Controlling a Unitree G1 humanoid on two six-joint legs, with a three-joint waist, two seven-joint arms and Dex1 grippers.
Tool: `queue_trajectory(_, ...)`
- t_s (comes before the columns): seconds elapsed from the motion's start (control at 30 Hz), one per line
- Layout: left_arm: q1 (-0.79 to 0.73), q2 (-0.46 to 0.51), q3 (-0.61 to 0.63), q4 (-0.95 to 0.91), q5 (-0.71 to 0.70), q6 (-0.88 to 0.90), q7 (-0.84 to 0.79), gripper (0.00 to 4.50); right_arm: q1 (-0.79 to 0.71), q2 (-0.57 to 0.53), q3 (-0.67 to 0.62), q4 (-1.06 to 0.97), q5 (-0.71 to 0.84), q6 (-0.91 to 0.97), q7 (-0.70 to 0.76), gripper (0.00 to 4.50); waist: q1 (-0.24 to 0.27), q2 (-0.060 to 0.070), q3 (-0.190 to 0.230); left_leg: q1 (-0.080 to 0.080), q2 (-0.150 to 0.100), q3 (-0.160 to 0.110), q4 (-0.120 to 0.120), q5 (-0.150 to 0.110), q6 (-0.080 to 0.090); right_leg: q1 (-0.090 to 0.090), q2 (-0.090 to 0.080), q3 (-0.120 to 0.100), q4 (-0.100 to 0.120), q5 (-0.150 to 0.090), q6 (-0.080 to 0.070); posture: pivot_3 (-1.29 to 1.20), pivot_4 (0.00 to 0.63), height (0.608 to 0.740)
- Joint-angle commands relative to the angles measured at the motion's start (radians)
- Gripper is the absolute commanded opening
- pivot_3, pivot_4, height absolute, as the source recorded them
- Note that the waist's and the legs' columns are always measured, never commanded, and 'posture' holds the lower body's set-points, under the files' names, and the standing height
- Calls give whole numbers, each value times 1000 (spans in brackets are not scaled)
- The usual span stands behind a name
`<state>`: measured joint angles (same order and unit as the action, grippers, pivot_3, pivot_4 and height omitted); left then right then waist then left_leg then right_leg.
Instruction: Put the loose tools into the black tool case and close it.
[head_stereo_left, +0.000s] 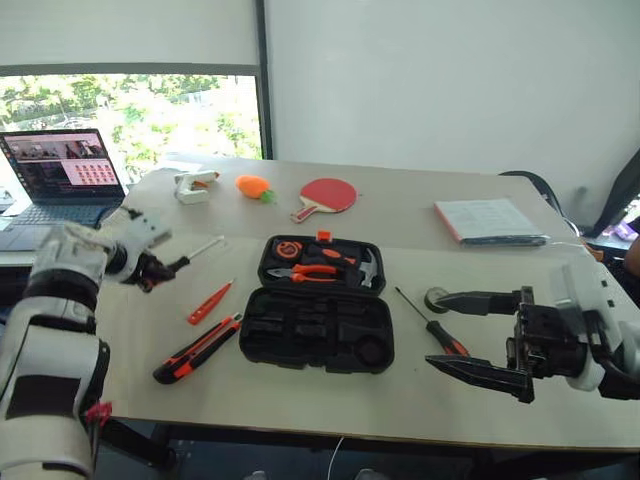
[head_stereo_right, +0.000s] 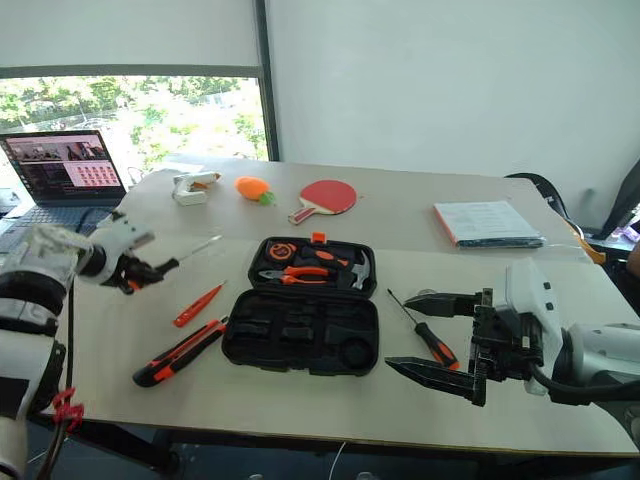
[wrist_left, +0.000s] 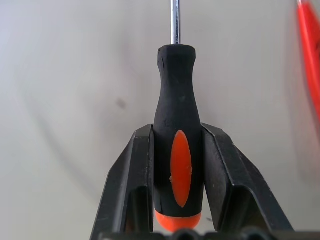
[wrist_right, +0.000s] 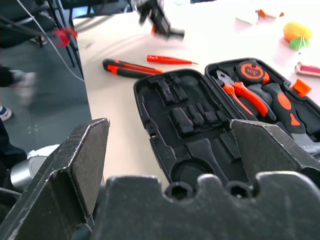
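Observation:
The black tool case (head_stereo_left: 300, 330) lies open mid-table; its far half holds pliers, a hammer and a tape measure, and the near half's slots are bare. My left gripper (head_stereo_left: 152, 270) is shut on a black-and-orange screwdriver (wrist_left: 179, 150), left of the case, shaft pointing toward it. A small orange screwdriver (head_stereo_left: 210, 302) and the utility knife (head_stereo_left: 197, 349) lie between that gripper and the case. Right of the case, my right gripper (head_stereo_left: 435, 330) hangs open over the table. A second black-and-orange screwdriver (head_stereo_left: 447, 338) and the dark tape roll (head_stereo_left: 435, 298) lie by its fingertips.
A laptop (head_stereo_left: 62, 170) stands open at the far left. A white tool (head_stereo_left: 195, 185), an orange toy (head_stereo_left: 254, 186) and a red paddle (head_stereo_left: 328, 194) lie behind the case. Papers (head_stereo_left: 490, 220) rest at the back right. The table's front edge runs close below the knife.

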<state>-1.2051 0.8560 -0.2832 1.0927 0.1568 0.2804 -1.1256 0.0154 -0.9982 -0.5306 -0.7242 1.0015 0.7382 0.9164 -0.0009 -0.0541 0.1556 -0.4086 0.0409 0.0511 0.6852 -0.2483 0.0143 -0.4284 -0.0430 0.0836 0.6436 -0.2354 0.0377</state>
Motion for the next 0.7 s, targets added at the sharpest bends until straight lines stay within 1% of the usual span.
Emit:
queue_trajectory(0.03,-91,-60,27,-106,-45,-70,-157,848,12,13,-26,-3,-18,-35,-9,4500,11,0,0,0,0,0,0,0,0,0,0,0,-1,0,0,0,150,736)
queue_trajectory(0.17,-51,-164,-21,-310,-71,-20,-312,848,27,23,-6,-1,-52,-49,-14,4500,18,0,0,-1,-2,-1,1,0,0,1,-3,0,-1,0,2,0,150,736)
queue_trajectory(0.33,46,-276,-85,-524,-71,68,-360,848,33,33,1,-14,-54,-46,-35,4500,-3,1,0,0,-2,-1,1,0,0,1,-1,1,0,0,2,0,150,736)
queue_trajectory(0.4,69,-297,-104,-549,-55,78,-345,848,33,34,0,-19,-50,-42,-45,4500,-16,1,0,0,-2,-2,1,0,0,1,-1,1,1,0,2,0,150,736)
queue_trajectory(0.5,98,-298,-142,-545,-13,23,-321,848,42,34,-10,-34,-38,-35,-60,4500,-24,1,0,2,-2,-3,1,0,0,1,0,2,3,0,1,0,150,736)
queue_trajectory(0.7,128,-295,-155,-543,4,13,-329,848,60,36,-18,-49,-27,-33,-92,4500,-14,1,0,2,-3,-4,2,0,1,2,0,3,3,0,2,0,150,736)
